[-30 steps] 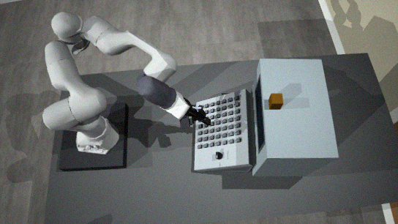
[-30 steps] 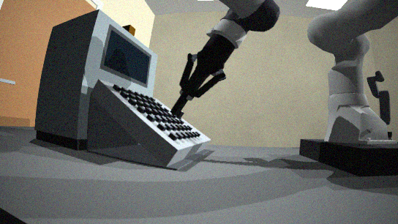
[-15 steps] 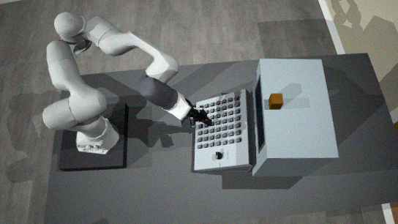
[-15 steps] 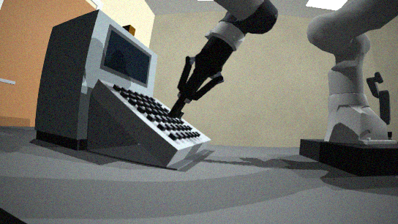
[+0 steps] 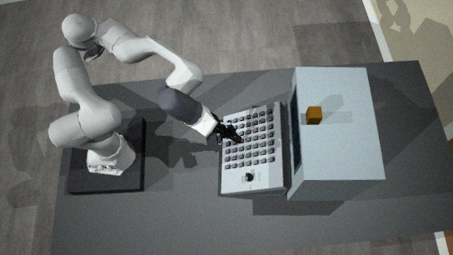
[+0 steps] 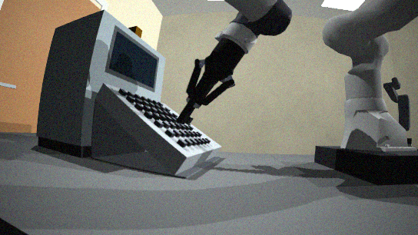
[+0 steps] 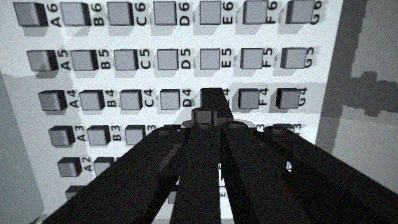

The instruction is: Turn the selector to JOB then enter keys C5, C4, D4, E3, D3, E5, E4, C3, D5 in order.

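Top view: key panel on the counter, approx. 3 o'clock from the arm's base; monitor box just beside it, also at 3 o'clock. The selector knob is near the panel's 6 o'clock edge, below the keys; its setting is too small to read, so TEACH vs. JOB: can't tell.

My gripper is fully shut, nothing held, tips angled down at the keys. In the wrist view they cover E4's spot, w/ D4 at 9 o'clock and E5 at 12. Contact unclear; no lit key visible.

Prob. step: checking what E4 registers, assuming TEACH. Next I'd press straight in, note any lit key, then back off w/o brushing neighbours. Selector goes to JOB only once the needed mappings are known, as there's no return.
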### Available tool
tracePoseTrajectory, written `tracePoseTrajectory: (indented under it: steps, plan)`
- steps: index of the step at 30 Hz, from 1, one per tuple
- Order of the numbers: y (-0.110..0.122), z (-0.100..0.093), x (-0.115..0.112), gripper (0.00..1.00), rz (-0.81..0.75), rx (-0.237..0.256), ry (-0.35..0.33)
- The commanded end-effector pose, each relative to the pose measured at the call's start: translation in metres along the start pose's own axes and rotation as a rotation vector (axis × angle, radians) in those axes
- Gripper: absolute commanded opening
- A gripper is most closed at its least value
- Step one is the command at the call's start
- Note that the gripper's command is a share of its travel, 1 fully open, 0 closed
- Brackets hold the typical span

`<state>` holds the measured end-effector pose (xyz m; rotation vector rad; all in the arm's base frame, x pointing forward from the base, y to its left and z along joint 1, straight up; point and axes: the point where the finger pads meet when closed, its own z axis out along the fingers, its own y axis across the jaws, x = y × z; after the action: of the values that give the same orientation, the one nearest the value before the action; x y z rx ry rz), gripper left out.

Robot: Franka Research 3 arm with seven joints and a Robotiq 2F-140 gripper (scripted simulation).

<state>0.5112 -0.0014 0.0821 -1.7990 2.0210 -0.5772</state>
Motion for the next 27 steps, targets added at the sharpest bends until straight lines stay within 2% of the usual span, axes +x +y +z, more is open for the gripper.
tracePoseTrajectory:
  steps: [1,27]
  plan:
    - [-0.0009,0.0005,0.0002,0.1,-0.003,0.003,0.001]
    - [-0.0009,0.0078,0.0002,0.1,-0.003,0.003,0.001]
